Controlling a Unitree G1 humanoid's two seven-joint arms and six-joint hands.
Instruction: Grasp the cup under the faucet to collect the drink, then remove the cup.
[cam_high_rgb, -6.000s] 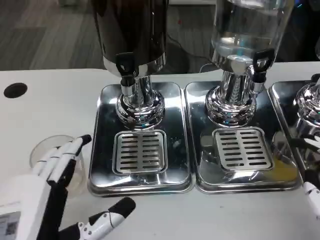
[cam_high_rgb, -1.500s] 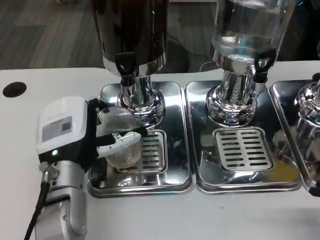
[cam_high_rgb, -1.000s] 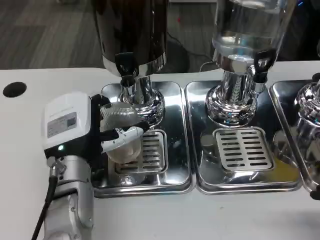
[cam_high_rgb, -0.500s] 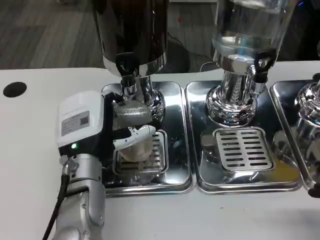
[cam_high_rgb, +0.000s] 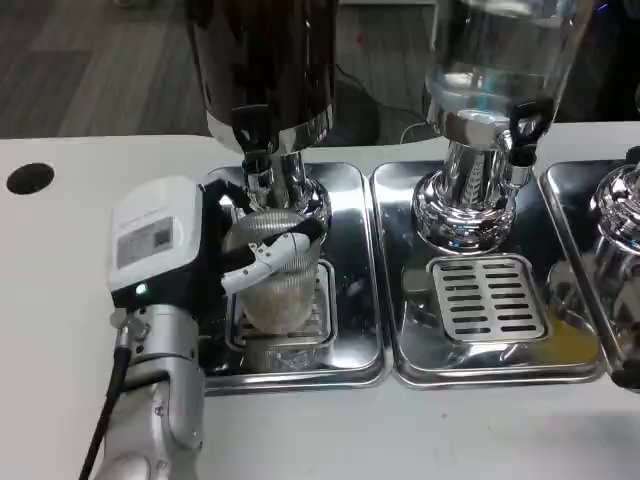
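Nearest to us, the silver left forearm (cam_high_rgb: 150, 400) rises from the bottom edge of the white table (cam_high_rgb: 60, 300), and it has swung a little to the left at its base since half a second ago. Above it, the left hand (cam_high_rgb: 185, 250) has its white back turned up and its fingers (cam_high_rgb: 270, 258) wrapped around the clear ribbed cup (cam_high_rgb: 278, 285), which it holds firmly. We see the cup upright over the slotted drain grate (cam_high_rgb: 310, 315) of the left steel tray (cam_high_rgb: 350, 300). Half a second ago the cup sat a touch higher; now it has moved down, so its rim lies just below the dark dispenser's faucet (cam_high_rgb: 255, 150). Six seconds ago it stood on the table left of the tray, with the hand open beside it. Whether any drink is inside we cannot tell, as the fingers and reflections blur that spot.

Farther right stands the second tray (cam_high_rgb: 570, 300) with its own grate (cam_high_rgb: 485, 298), unchanged. Beyond them rise the dark dispenser (cam_high_rgb: 265, 60) and the clear dispenser (cam_high_rgb: 500, 60), both as before.
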